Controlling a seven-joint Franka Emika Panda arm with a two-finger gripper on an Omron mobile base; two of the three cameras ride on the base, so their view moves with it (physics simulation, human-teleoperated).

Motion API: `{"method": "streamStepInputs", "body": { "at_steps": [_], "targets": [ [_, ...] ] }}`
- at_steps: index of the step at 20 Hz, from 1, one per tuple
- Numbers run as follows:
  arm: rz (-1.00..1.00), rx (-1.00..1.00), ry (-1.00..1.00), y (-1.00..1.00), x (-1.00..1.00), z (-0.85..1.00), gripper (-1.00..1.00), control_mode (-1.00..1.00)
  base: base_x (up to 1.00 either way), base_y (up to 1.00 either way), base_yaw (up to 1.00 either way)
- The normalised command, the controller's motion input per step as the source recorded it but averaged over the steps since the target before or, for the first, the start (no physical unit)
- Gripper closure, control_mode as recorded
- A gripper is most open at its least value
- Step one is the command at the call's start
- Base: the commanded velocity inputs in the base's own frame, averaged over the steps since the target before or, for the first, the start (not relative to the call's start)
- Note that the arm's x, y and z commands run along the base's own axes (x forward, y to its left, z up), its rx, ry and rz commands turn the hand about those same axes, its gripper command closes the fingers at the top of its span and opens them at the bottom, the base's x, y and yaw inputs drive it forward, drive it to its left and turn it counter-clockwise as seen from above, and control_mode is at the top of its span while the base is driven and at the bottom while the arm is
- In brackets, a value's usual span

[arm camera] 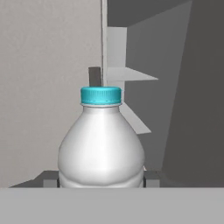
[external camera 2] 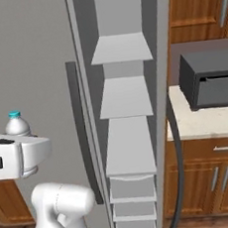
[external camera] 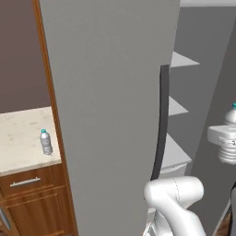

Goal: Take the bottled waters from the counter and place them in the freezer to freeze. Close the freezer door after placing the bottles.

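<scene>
Hand view: end effector [arm camera: 101,186] clamped on one bottled water [arm camera: 101,144], upright, facing the open freezer [external camera 2: 125,97] | second bottle [external camera: 45,141] waits on surface [external camera: 20,138] | shelves look bare; both placements and freezer door [external camera: 110,115] closing left

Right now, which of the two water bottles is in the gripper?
The bottle with the teal cap, held upright in the shut gripper before the open freezer. The other bottle stands alone on the counter.
</scene>
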Motion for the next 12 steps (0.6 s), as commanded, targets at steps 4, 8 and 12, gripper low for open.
{"method": "streamStepInputs", "body": {
  "at_steps": [4,8,12],
  "targets": [
    [0.0,0.0,0.0,0.0,0.0,0.0,1.0,1.0,0.35,-0.19,0.09],
    [0.0,0.0,0.0,0.0,0.0,0.0,1.0,1.0,0.27,-0.25,0.13],
    [0.0,0.0,0.0,0.0,0.0,0.0,1.0,1.0,0.06,-0.26,0.2]
  ]
}}
